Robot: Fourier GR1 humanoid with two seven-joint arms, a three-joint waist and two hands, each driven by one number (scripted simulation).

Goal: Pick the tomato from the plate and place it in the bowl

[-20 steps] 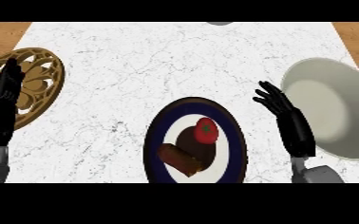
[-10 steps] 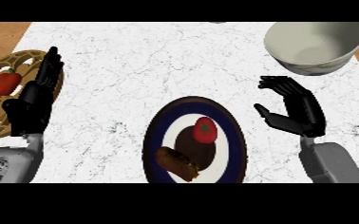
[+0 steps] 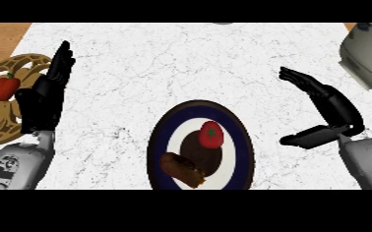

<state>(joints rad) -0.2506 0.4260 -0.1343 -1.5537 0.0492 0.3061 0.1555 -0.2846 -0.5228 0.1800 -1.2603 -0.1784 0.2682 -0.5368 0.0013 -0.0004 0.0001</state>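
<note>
Counter [image 3: 181, 64] bare mid | plate [image 3: 161, 147] bottom edge | bowl [image 3: 357, 54] right edge

Bare bench [image 3: 181, 64] lies open between the right robot hand [image 3: 330, 109] and the plate [image 3: 161, 142]. On the plate, a brown sausage [image 3: 182, 169] lies near the tomato [image 3: 210, 134], below and left of it. The bowl [image 3: 357, 54] sits at the far right edge.
</note>
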